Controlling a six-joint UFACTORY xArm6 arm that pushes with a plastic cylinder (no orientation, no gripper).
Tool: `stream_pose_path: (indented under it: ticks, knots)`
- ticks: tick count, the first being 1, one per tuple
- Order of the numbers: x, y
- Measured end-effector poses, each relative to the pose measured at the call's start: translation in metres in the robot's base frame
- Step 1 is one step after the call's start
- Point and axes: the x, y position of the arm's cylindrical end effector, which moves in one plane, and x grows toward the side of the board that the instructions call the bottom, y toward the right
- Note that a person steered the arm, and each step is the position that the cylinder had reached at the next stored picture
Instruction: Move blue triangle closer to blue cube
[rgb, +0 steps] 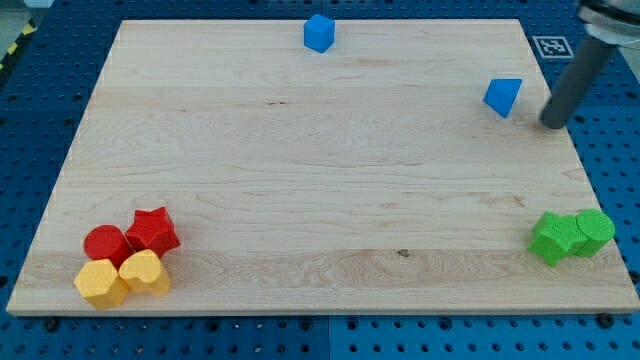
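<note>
The blue triangle (503, 96) lies near the board's right edge, toward the view's top. The blue cube (318, 32) sits at the top edge, near the middle. My tip (552, 124) is the lower end of a dark rod that comes in from the top right corner. It stands just right of and slightly below the blue triangle, with a small gap between them. The cube is far to the left of both.
The wooden board (300, 160) lies on a blue pegboard. A red cylinder (106, 243), a red star (153, 230), a yellow hexagon (100, 283) and a yellow heart (145, 271) cluster at the bottom left. Two green blocks (572, 235) sit at the bottom right.
</note>
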Motion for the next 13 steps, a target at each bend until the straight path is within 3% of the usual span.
stream_pose_path:
  ticks: [1,4,7,10,13]
  knots:
    - [-0.027,-0.027]
    - [-0.039,-0.022]
    - [-0.095,-0.131]
    - [-0.099,-0.131]
    - [-0.132,-0.141]
